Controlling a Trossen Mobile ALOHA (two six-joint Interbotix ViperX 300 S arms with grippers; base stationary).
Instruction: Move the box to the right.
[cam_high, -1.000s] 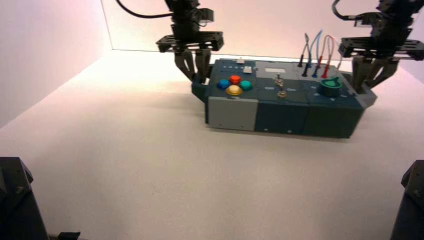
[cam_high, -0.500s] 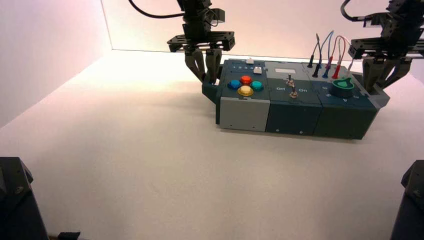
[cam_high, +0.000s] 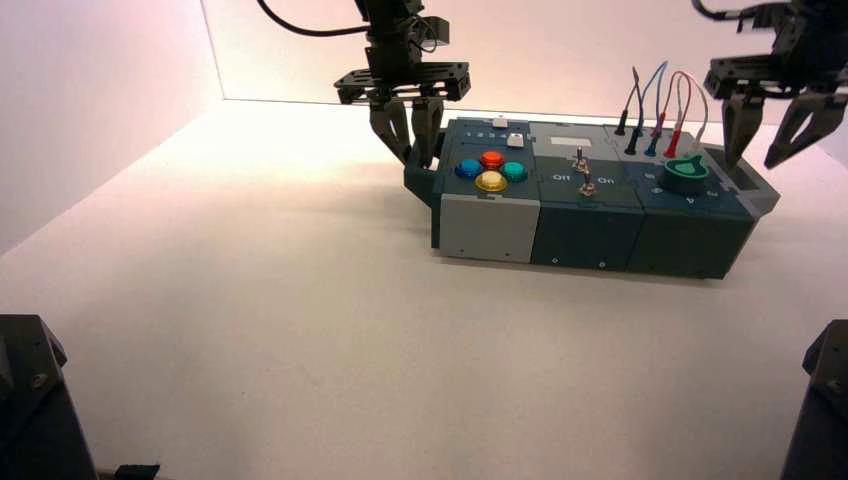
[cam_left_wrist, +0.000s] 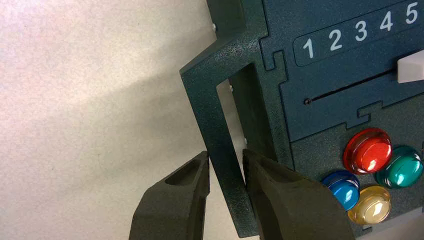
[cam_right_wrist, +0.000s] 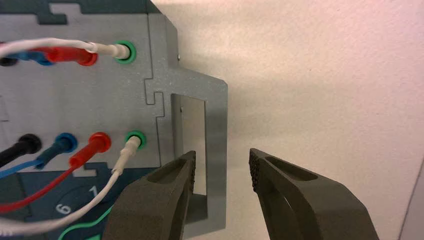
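Observation:
The long dark teal-grey box (cam_high: 590, 215) stands at the back right of the white table, its light grey panel (cam_high: 488, 228) facing front. My left gripper (cam_high: 415, 158) is mostly open around the box's left end handle (cam_left_wrist: 210, 110); in the left wrist view the left gripper (cam_left_wrist: 226, 157) has the handle bar between both fingers, beside the red button (cam_left_wrist: 367, 150). My right gripper (cam_high: 752, 160) hangs open over the right end handle (cam_right_wrist: 216, 130). Seen from the right wrist, the right gripper (cam_right_wrist: 221, 160) straddles that bar, its outer finger well clear of it.
Plugged wires (cam_high: 655, 100) rise from the box's back right, close to the right gripper. A green knob (cam_high: 686, 175) and toggle switches (cam_high: 582, 170) sit on top. The back wall runs just behind the box. Dark arm bases (cam_high: 30, 400) fill the front corners.
The box slid to the right with both grippers on its handles, then stopped. The right gripper has since opened off the right handle and lifted a little.

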